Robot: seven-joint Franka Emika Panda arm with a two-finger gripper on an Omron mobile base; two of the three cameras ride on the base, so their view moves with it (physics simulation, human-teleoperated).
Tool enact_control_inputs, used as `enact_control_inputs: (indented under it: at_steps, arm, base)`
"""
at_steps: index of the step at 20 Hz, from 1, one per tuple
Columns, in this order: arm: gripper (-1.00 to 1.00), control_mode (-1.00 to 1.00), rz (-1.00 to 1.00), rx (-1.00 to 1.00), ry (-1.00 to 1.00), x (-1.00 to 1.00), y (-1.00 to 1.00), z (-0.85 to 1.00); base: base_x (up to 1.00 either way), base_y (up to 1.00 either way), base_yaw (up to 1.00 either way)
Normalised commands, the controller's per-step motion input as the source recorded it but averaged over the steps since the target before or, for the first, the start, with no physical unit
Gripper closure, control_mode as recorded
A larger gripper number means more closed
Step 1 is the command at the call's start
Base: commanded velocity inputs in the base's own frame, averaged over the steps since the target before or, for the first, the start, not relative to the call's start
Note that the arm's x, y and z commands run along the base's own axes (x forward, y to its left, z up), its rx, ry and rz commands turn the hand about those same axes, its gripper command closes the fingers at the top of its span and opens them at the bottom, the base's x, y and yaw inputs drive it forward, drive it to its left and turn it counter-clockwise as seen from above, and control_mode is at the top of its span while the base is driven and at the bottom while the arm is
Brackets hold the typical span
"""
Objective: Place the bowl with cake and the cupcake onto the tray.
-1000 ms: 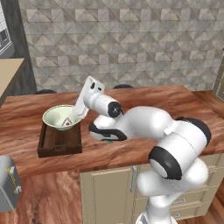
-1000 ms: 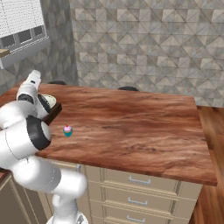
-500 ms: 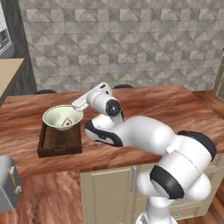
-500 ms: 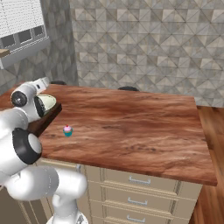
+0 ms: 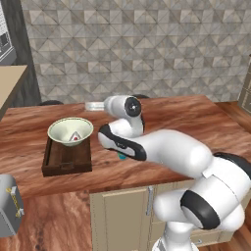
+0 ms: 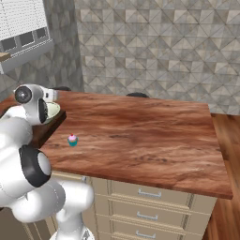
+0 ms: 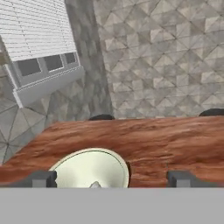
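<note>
Item: wide, shallow, pale cream-green bowl with a small white cake slice topped by a red dot (image 5: 70, 131), seated on the dark brown rectangular wooden tray (image 5: 66, 163) at the left end of the reddish wooden counter (image 6: 140, 136). Item: tiny cupcake, teal wrapper, pink frosting (image 6: 72, 139), on bare counter, apart from the tray, largely behind the arm from the left. Item: two-finger gripper (image 7: 111, 179), raised above and to the right of the bowl, fingers spread wide, holding nothing.

No readable text, labels or numbers anywhere.
</note>
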Motion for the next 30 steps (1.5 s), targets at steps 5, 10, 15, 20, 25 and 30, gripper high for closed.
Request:
enact_control_inputs:
  at_steps: [5, 10, 15, 20, 25, 30]
  arm:
    - [-1.00, -1.00, -0.13, 0.24, 0.36, 0.00, -0.37, 0.00]
    - [-1.00, -1.00, -0.02, 0.07, 0.26, 0.01, -0.23, -0.03]
    - [-1.00, -1.00, 0.00, 0.01, 0.22, 0.00, -0.05, -0.32]
    - [-1.00, -1.00, 0.04, 0.00, 0.22, 0.00, -0.03, -0.43]
    - [-1.00, -1.00, 0.04, 0.00, 0.19, 0.00, -0.18, -0.51]
    - [-1.00, -1.00, 0.03, -0.02, 0.14, 0.00, -0.21, -0.55]
  base:
    - [0.00, 0.00, 0.00]
    - [0.00, 0.00, 0.00]
    - [0.00, 0.00, 0.00]
    - [0.00, 0.00, 0.00]
    - [0.00, 0.00, 0.00]
    - [0.00, 0.00, 0.00]
